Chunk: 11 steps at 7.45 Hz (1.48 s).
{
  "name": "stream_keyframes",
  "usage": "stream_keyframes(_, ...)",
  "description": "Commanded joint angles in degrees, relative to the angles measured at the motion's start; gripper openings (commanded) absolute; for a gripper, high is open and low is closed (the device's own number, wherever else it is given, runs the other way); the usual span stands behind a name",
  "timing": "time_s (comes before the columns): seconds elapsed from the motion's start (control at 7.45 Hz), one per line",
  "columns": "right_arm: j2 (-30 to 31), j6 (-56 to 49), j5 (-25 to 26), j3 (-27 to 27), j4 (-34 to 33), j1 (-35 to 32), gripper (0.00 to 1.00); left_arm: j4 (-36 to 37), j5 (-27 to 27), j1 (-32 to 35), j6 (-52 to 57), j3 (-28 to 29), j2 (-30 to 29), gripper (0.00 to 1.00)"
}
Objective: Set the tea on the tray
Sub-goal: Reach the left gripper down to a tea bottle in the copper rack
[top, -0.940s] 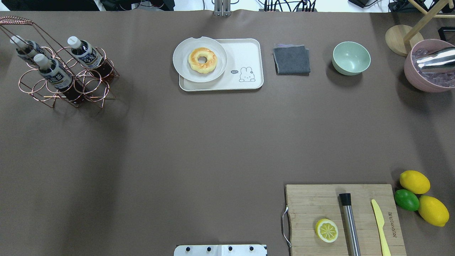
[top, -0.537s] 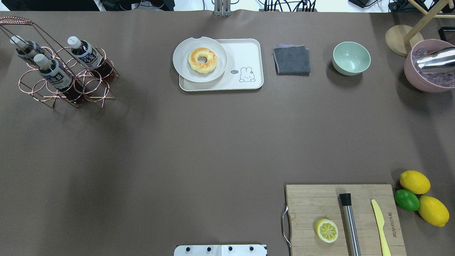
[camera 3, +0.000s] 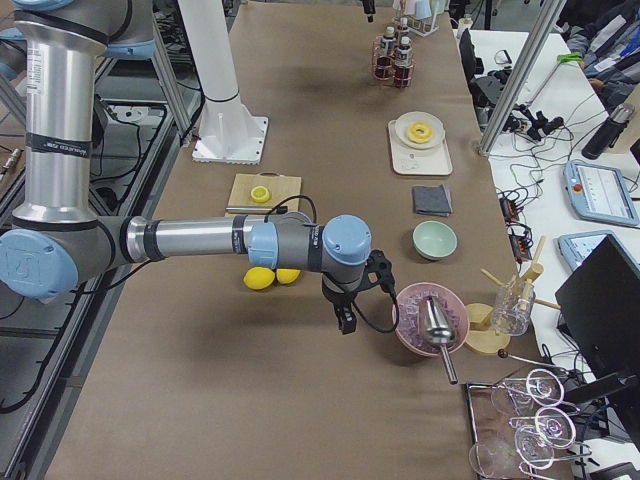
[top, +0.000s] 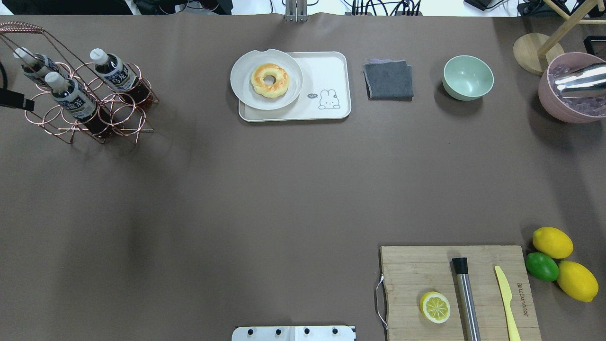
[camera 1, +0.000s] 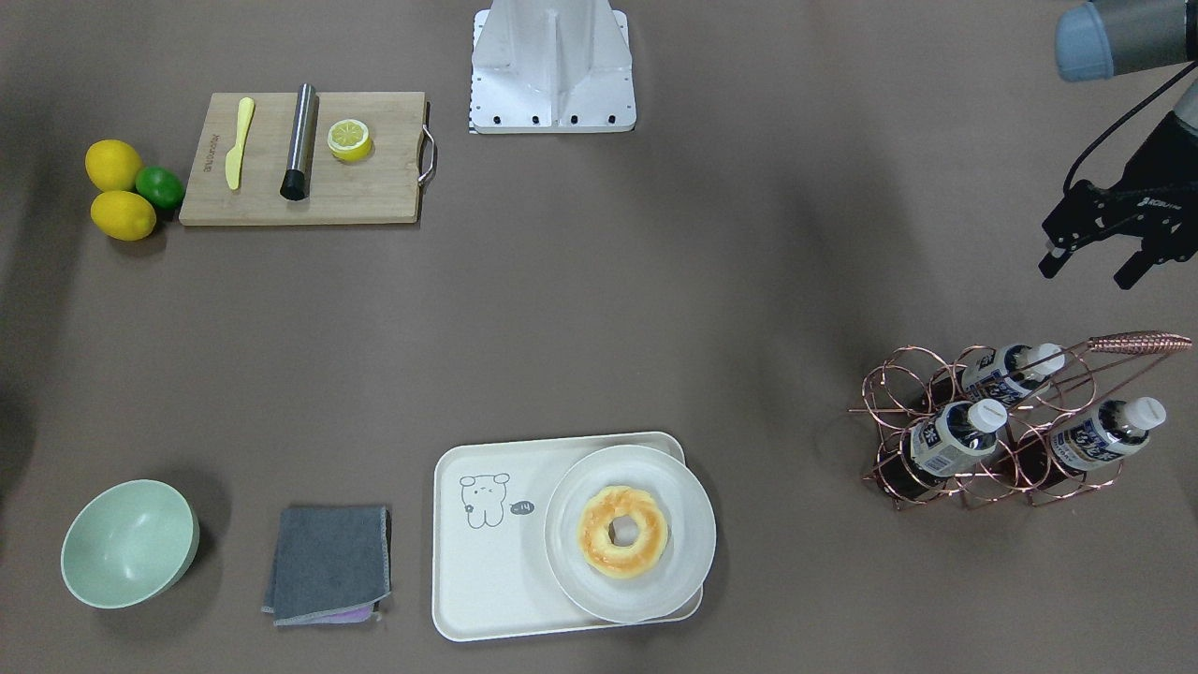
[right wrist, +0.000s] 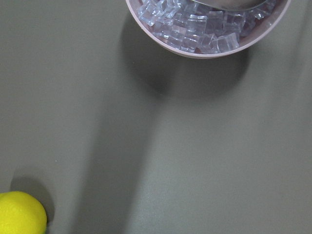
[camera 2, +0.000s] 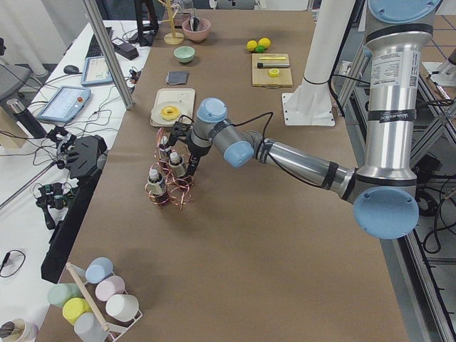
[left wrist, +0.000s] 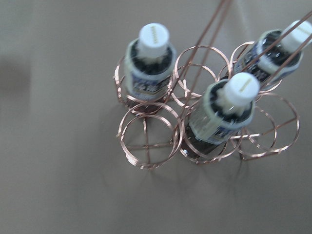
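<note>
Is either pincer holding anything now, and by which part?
The left pincer holds nothing: it is open, near the tea bottles in the copper rack. The right pincer is open and holds nothing either.

**Materials / finish**

Matt brown paper-like table cover (top: 284,189). Glossy copper-wire rack (camera 1: 1137,341). Clear plastic tea bottles (left wrist: 149,68) w/ white caps, printed labels. Matt cream plastic tray (top: 331,66); smooth white plate (top: 244,85). Grey cloth (top: 388,79), soft nap. Wood-grain cutting board (top: 416,270) w/ brushed metal rod (top: 467,303), yellow plastic knife (top: 505,293). Polished metal scoop (top: 580,78).
</note>
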<state>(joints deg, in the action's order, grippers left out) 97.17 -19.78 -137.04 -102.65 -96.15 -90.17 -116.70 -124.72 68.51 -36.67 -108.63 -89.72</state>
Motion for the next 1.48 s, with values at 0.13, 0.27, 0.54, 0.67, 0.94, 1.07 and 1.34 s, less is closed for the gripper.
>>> stream_keyframes(0.13,0.13,0.00,-0.16,0.70,0.00,0.00,1.00,0.16,3.33,-2.50,-0.33,6.13,-7.99,0.88)
stream_keyframes(0.27,-0.05,0.00,-0.07,0.79,0.00,0.00,1.00,0.07,4.12,-2.59,-0.42,6.50,-8.53,0.86)
stream_keyframes(0.54,-0.22,0.00,-0.07,0.88,0.00,0.00,1.00,0.07,4.22,-2.86,-0.33,7.46,-9.24,0.83)
stream_keyframes(0.67,-0.40,0.00,-0.07,0.88,0.00,0.00,1.00,0.07,4.30,-2.94,-0.33,8.60,-10.20,0.82)
stream_keyframes(0.94,-0.40,0.00,-0.07,0.88,0.00,0.00,1.00,0.07,5.00,-3.03,-0.77,8.96,-10.74,0.66)
stream_keyframes(1.07,-0.40,0.00,-0.07,0.88,0.00,0.00,1.00,-0.02,5.44,-3.12,-2.77,8.79,-10.74,0.38)
stream_keyframes(1.34,-0.22,0.00,-0.15,0.88,0.00,0.00,1.00,-0.02,6.85,-4.17,-3.75,8.35,-10.74,0.00)
